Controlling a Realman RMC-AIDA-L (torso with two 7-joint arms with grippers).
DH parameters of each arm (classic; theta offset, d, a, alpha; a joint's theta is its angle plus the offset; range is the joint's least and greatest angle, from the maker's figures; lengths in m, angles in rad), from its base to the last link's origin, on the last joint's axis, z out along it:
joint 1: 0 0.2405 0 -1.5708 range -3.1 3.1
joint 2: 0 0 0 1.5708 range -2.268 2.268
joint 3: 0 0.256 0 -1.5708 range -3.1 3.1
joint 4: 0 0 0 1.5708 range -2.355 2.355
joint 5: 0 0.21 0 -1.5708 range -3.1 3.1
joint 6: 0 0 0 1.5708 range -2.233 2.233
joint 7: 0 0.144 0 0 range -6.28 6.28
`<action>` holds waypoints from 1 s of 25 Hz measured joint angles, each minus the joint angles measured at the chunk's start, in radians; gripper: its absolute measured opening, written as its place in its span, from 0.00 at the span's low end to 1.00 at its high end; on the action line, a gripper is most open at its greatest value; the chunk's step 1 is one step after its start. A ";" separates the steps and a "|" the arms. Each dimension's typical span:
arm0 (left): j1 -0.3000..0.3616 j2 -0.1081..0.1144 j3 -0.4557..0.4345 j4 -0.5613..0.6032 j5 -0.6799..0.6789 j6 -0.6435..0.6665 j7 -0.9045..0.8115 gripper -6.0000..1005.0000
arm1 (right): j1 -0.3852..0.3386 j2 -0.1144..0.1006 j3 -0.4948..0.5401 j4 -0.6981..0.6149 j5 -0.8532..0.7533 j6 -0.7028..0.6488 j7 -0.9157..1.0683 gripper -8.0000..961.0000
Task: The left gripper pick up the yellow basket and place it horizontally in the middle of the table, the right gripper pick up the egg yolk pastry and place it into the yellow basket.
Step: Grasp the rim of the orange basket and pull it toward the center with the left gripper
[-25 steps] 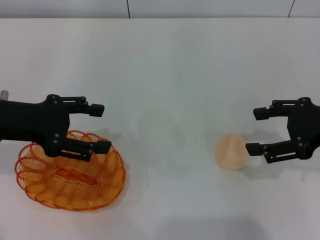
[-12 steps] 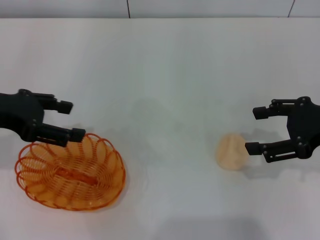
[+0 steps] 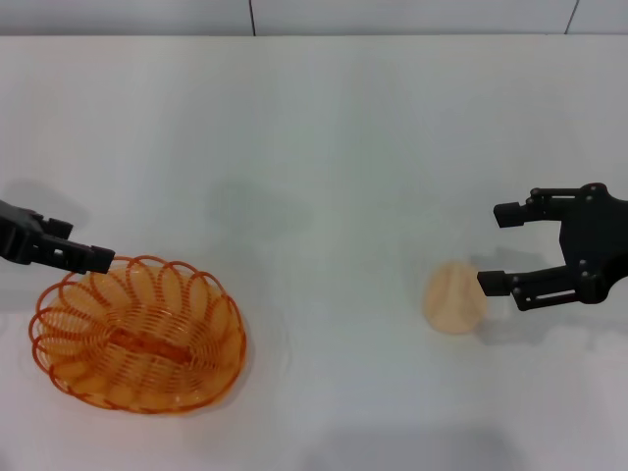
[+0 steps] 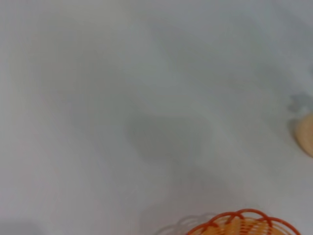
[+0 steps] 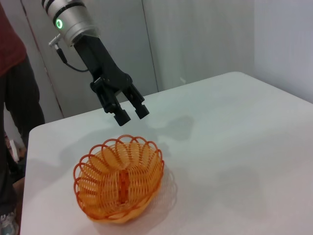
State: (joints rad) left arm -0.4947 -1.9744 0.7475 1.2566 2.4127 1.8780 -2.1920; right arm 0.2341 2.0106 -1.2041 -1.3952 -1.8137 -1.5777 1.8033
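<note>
The left gripper (image 3: 98,257) is cut off by the left edge of the head view, only both fingertips and part of the claw showing there. In the left wrist view the yellow basket (image 4: 243,224) is cropped by the bottom edge to a few rim loops, and the egg yolk pastry (image 4: 306,133) by the right edge. The right gripper (image 3: 496,245) runs off the head view's right edge.

**White table, pale panelled walls**

A plain white table (image 3: 324,147) with a rounded corner fills the scene. Behind it stand pale grey wall panels (image 5: 195,39) split by thin dark seams. A person in a dark red top (image 5: 10,44) stands alongside.
</note>
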 joint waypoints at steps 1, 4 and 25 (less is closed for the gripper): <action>-0.003 0.002 0.000 0.001 0.008 -0.002 -0.019 0.88 | 0.000 0.000 0.000 0.000 0.001 0.001 0.000 0.88; -0.009 0.008 -0.001 0.003 0.016 0.000 -0.063 0.88 | 0.001 0.000 0.000 0.001 0.006 0.005 0.000 0.88; -0.079 0.001 0.034 -0.100 0.322 -0.018 -0.166 0.87 | 0.013 0.000 -0.001 0.003 0.011 0.009 0.004 0.88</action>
State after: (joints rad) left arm -0.5735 -1.9734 0.7814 1.1563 2.7344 1.8601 -2.3581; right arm 0.2470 2.0110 -1.2053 -1.3926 -1.8022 -1.5687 1.8069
